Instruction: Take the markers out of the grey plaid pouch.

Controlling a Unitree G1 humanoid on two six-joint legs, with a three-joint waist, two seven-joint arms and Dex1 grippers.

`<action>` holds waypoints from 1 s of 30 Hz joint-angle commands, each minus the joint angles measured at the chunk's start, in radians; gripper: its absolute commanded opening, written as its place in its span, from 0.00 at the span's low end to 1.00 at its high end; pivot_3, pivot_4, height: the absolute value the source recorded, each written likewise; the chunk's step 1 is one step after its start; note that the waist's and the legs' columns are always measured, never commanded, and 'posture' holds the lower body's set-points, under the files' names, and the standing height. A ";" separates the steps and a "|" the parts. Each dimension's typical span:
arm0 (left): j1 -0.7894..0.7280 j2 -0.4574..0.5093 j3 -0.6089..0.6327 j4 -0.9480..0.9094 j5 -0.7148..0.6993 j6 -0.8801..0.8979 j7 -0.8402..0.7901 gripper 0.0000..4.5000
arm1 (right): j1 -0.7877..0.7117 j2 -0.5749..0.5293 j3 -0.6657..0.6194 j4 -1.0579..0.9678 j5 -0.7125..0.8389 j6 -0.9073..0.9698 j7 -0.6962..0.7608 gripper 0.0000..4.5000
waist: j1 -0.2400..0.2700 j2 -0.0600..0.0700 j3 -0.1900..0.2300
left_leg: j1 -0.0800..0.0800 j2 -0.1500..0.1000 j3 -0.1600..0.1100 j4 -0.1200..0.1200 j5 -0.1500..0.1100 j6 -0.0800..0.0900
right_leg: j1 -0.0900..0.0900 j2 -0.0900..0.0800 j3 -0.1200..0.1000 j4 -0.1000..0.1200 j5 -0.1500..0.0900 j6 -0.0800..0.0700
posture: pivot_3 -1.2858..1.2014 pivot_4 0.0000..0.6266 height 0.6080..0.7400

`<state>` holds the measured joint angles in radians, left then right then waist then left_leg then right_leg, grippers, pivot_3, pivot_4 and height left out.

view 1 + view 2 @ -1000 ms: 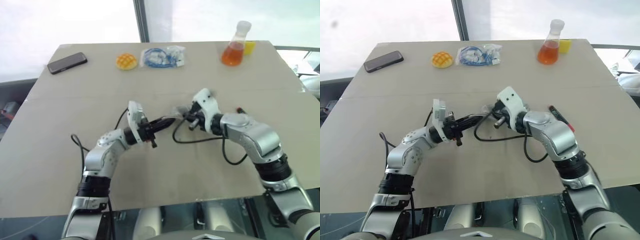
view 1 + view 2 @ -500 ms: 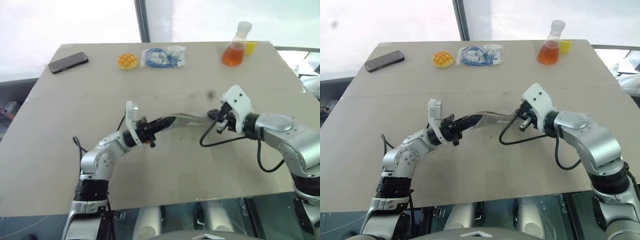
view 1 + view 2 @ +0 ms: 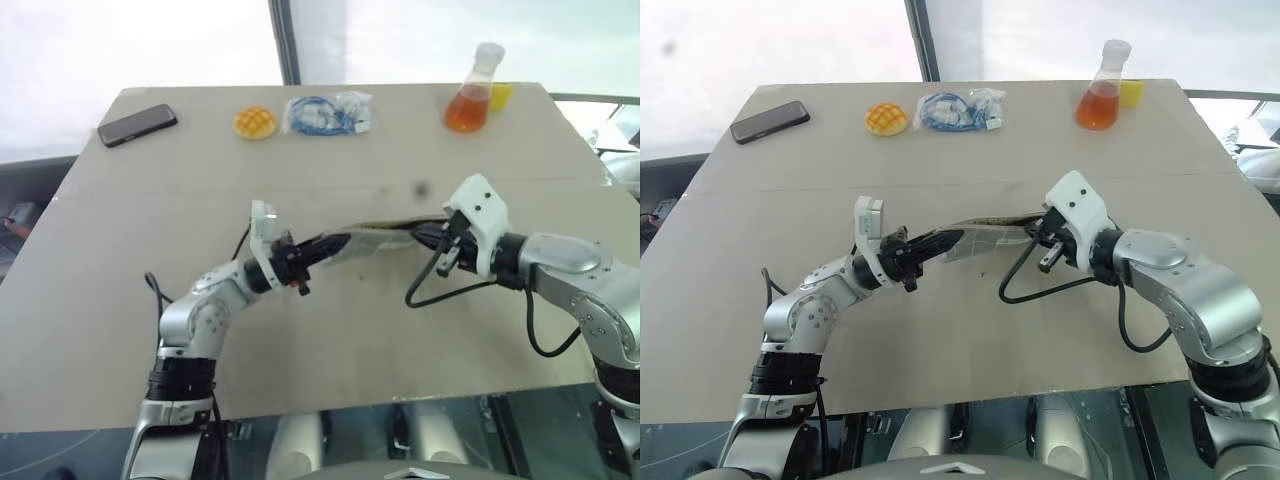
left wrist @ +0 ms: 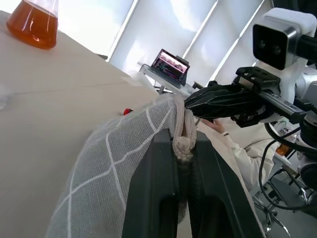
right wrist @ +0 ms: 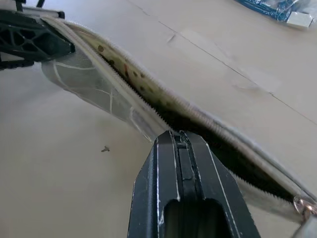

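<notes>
No readable text, label, brand, number or sign was found in any of the views. The lit screen of the open dark laptop, seen near the upper middle of the left wrist view, was covered with coloured patterns, but nothing on it could be read.

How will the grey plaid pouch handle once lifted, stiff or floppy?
Likely floppy: the grey plaid pouch sags between the left gripper and right gripper, both shut on it. Probably light, since pinches at the ends carry it. Its opened zipper mouth may gape and spill.
</notes>
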<state>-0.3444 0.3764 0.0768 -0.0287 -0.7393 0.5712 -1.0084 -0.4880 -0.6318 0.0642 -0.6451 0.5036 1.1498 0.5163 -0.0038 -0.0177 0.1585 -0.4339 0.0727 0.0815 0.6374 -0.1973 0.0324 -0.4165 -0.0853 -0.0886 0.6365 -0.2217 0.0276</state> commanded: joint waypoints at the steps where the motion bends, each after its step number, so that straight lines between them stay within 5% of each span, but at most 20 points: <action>1: -0.007 0.001 0.012 -0.032 -0.011 -0.017 -0.009 0.00 | -0.003 -0.005 0.016 -0.006 -0.010 -0.031 0.001 0.01 | 0.000 0.000 0.000 | 0.000 0.000 0.000 0.000 0.000 0.000 | 0.000 0.000 0.000 0.000 0.000 0.000 | 0.52 0.24 1.00; 13: 0.027 0.005 -0.033 -0.065 0.022 -0.071 -0.060 0.00 | -0.077 0.154 0.039 0.319 -0.035 -0.131 0.007 0.01 | -0.005 0.000 0.000 | 0.000 0.000 0.000 0.000 0.000 0.000 | 0.000 0.001 0.000 0.001 0.001 0.001 | 0.52 0.24 1.00; 18: 0.054 -0.015 -0.052 -0.053 0.039 -0.149 -0.108 0.00 | -0.062 0.108 0.072 0.312 -0.034 -0.116 0.062 0.01 | -0.001 0.000 0.000 | 0.000 0.000 0.005 0.000 0.000 0.000 | 0.000 0.000 0.000 0.000 0.004 0.000 | 0.52 0.24 1.00; 22: 0.047 -0.008 -0.061 -0.034 0.044 -0.159 -0.148 0.00 | -0.036 0.109 -0.044 0.226 0.075 -0.037 0.068 0.01 | 0.000 0.000 0.000 | -0.001 0.000 0.005 0.000 0.000 0.000 | 0.000 0.000 -0.001 0.000 0.004 0.000 | 0.52 0.24 1.00; 27: 0.066 0.042 -0.138 0.003 0.140 -0.268 -0.288 0.00 | -0.081 0.289 -0.256 0.272 0.267 0.098 -0.025 0.01 | -0.005 0.000 0.000 | 0.001 0.001 0.004 0.000 0.000 0.000 | 0.000 0.001 -0.001 0.001 0.003 0.001 | 0.52 0.24 1.00; 30: 0.071 0.044 -0.153 0.018 0.151 -0.296 -0.319 0.00 | -0.070 0.356 -0.264 0.347 0.272 0.126 -0.067 0.01 | -0.007 0.001 0.000 | 0.001 0.001 0.004 0.000 0.000 0.000 | 0.000 0.001 0.000 0.001 0.002 -0.003 | 0.52 0.24 1.00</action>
<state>-0.2731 0.4187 -0.0673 -0.0058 -0.5902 0.3008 -1.2990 -0.5612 -0.2850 -0.1824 -0.3122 0.7557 1.2598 0.4700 -0.0107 -0.0171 0.1582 -0.4331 0.0737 0.0861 0.6373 -0.1973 0.0324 -0.4165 -0.0849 -0.0891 0.6374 -0.2196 0.0242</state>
